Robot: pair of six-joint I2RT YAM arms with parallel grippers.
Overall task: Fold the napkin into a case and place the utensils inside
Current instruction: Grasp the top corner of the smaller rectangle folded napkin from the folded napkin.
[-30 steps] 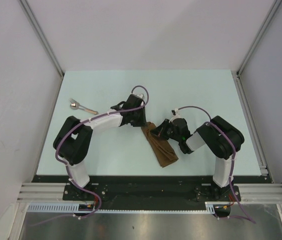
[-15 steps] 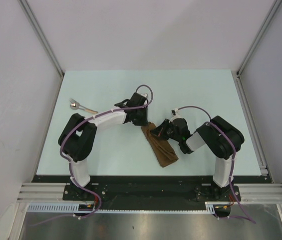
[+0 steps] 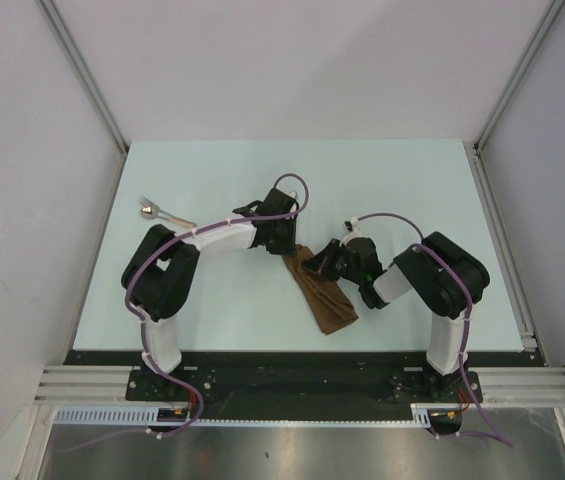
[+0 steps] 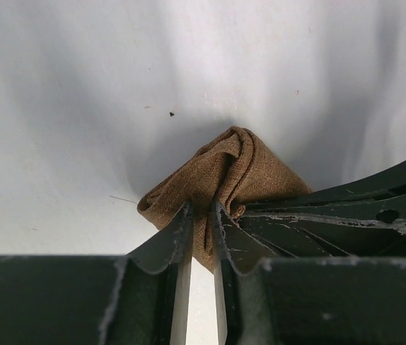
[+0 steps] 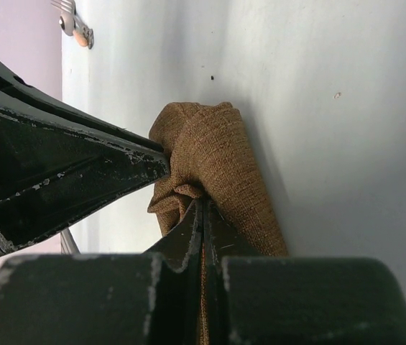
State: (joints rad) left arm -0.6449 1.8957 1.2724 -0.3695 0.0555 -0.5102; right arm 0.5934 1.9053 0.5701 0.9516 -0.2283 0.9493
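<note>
Now, top view, napkin (image 3: 328, 300): folded to a narrow brown band, lying slantwise on the surface (image 3: 412, 190) between the two arms.
Top view, tools: left tool (image 3: 289, 247) at the band's far end; right tool (image 3: 314, 266) just beside it, on the band's right edge. Both crowd one corner.
Top view, utensils (image 3: 162, 211): far left, well apart from the napkin, not yet picked up.
Top view, room: open surface far and right of the band; the surface's near edge is close to the band's near end.
Left wrist, left tool (image 4: 201, 215): jaws narrow, about to close on a bunched fold of the napkin (image 4: 240, 167).
Left wrist, neighbour: the right tool's finger (image 4: 346, 205) lies against the cloth on the right side of this view.
Right wrist, right tool (image 5: 203, 207): jaws together, tips at the cloth; whether a thin layer is caught, cannot tell.
Right wrist, napkin (image 5: 210, 151): far end humped and wrinkled; the left tool's finger (image 5: 80, 169) touches its left side.
Risk, unfolding: likely if the tools pull apart, since both work the same end and the rest of the band lies loose.
Risk, collision: fingers nearly touching; any sideways move could knock them together.
Risk, dragging: lifting the bunched fold may carry the whole light band toward the near edge.
Risk, pouch mouth: the bunched end may close the opening the utensils need.
</note>
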